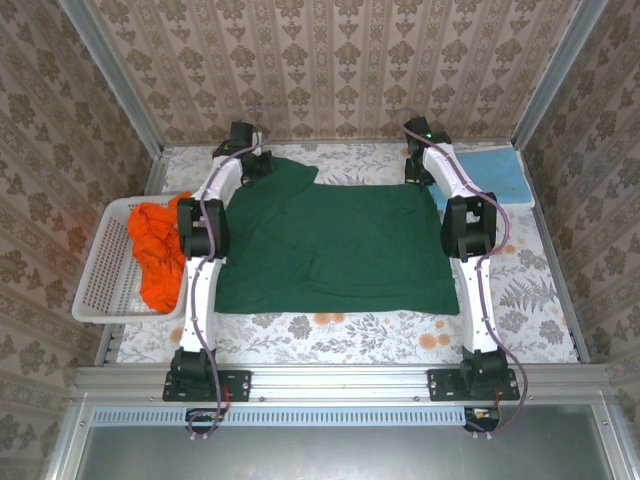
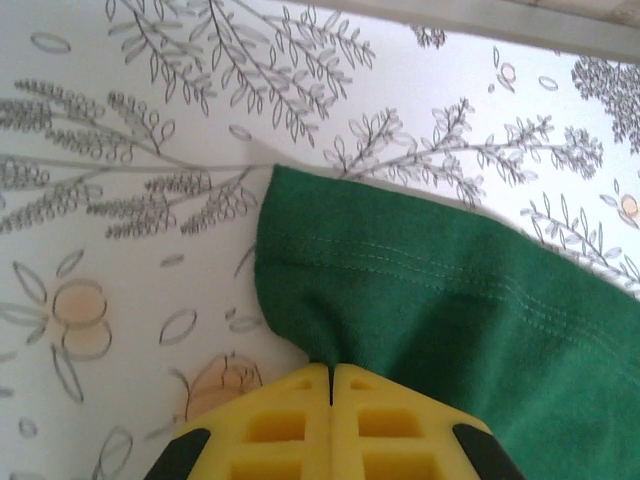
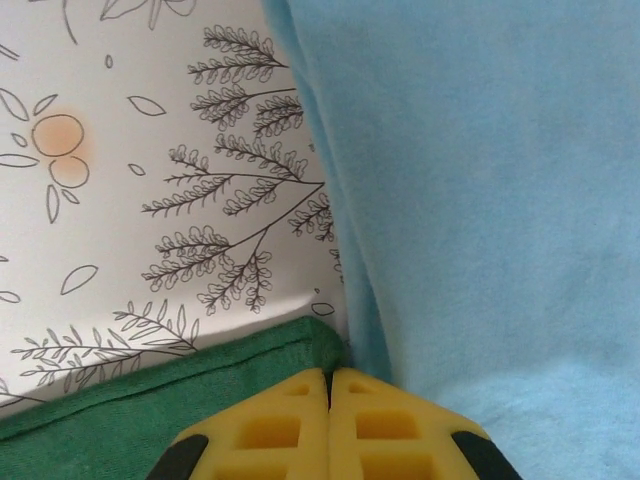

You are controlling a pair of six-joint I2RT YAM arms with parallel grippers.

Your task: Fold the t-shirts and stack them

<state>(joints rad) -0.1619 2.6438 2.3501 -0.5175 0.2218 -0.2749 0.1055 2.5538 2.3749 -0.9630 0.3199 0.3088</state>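
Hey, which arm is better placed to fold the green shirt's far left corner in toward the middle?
Left. The left end effector is shut on that corner of the green shirt. The right end effector pinches the far right corner, beside the light blue shirt.

I saw the flower-patterned desk (image 1: 370, 325) carrying a spread dark green t-shirt (image 1: 350, 245), a folded light blue t-shirt (image 1: 495, 172) far right, and a white basket (image 1: 100, 270) at its left edge.
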